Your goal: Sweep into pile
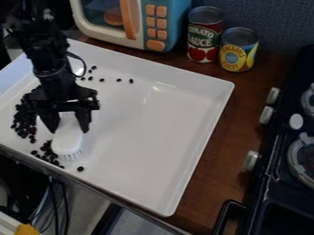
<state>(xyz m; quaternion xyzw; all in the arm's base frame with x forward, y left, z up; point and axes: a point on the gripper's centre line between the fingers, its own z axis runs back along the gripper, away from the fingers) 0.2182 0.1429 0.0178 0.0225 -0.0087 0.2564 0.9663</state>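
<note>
Many small black beans (23, 120) crowd the view's left side of the white tray (153, 142), a few dotted toward its far rim. Among them, the claw (69, 126) is clamped on the white brush (67, 141), bristles down by the near rim. Rightward, a wide smooth stretch of tray reaches the right rim; past that, a strip of brown counter (230, 117) runs beside the stove (270, 188).

Toy kitchen, perhaps within lab; play microwave (140, 23); stove (277, 172); food cans (238, 51); cables (54, 199).
</note>
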